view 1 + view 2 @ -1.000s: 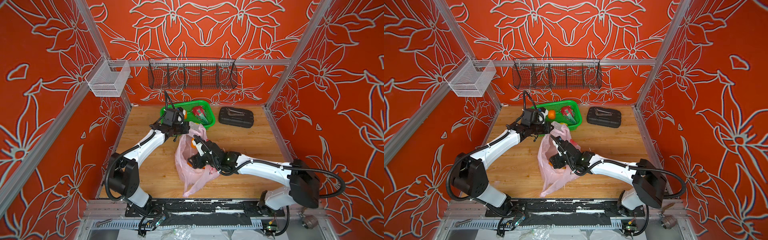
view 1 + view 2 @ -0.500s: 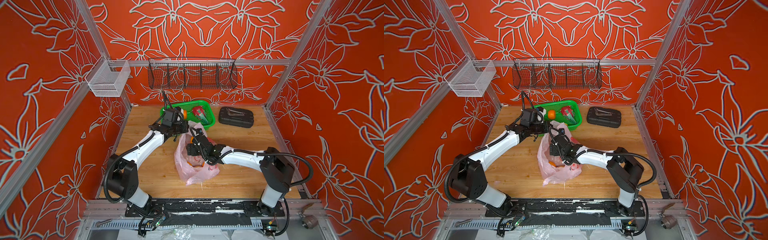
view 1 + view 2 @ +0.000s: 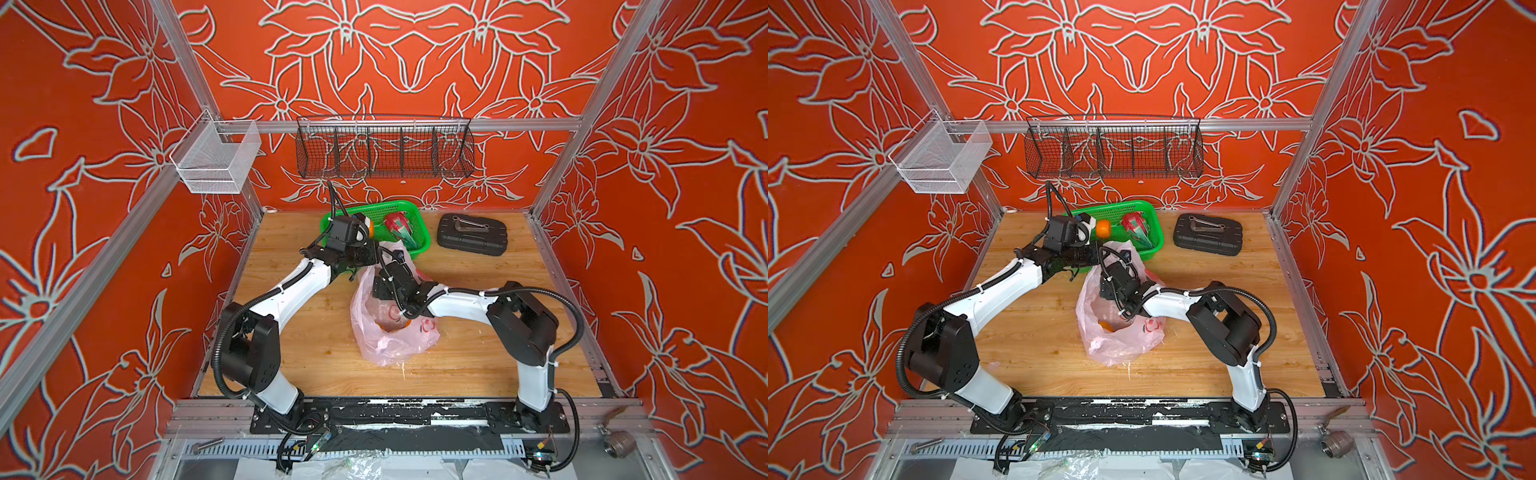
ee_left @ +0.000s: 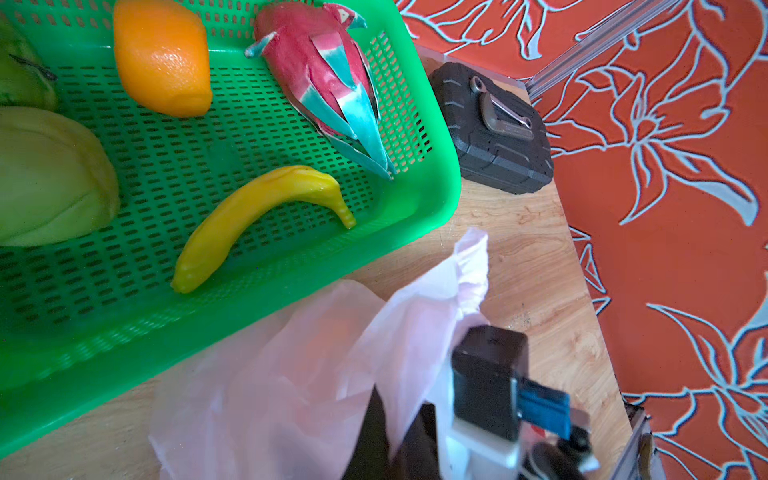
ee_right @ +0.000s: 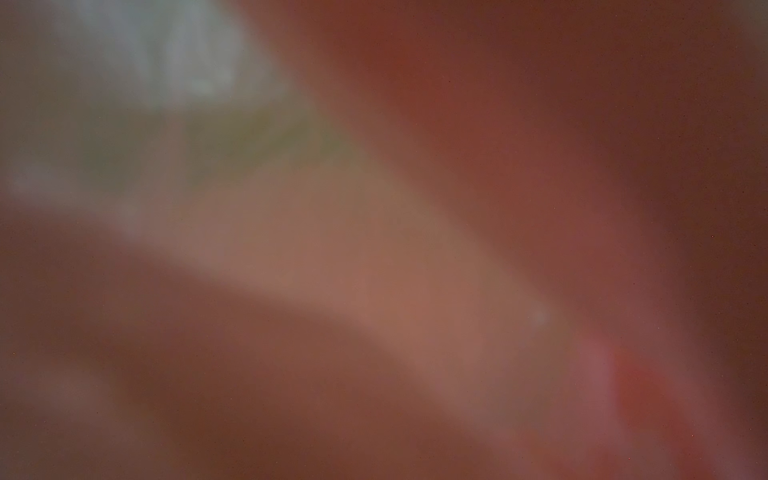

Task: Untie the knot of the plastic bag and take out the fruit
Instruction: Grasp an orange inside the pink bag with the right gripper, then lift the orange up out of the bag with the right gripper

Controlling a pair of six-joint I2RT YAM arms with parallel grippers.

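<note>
The pale-pink plastic bag [image 3: 390, 345] [image 3: 1121, 340] lies crumpled mid-table, its upper edge lifted. My left gripper [image 3: 376, 258] [image 4: 390, 440] is shut on that raised edge, next to the green basket [image 3: 420, 243] [image 4: 436, 178]. My right gripper [image 3: 390, 284] [image 3: 1115, 284] is pushed in under the bag's plastic; its fingers are hidden and its wrist view is a pink blur. An orange fruit [image 3: 1105, 326] shows through the bag. The basket holds an orange [image 4: 162, 58], a dragon fruit [image 4: 320, 83], a banana [image 4: 257, 216] and green fruit [image 4: 50, 178]. The knot is out of view.
A black case [image 3: 471, 239] lies at the back right beside the basket. A black wire rack [image 3: 384, 147] hangs on the back wall. A white mesh bin [image 3: 216, 162] hangs on the left rail. Red patterned walls close in three sides.
My right gripper has moved from the bag's middle toward the back, close to the left gripper, and its elbow has folded in. The bag has bunched up shorter. The left arm has barely moved.
</note>
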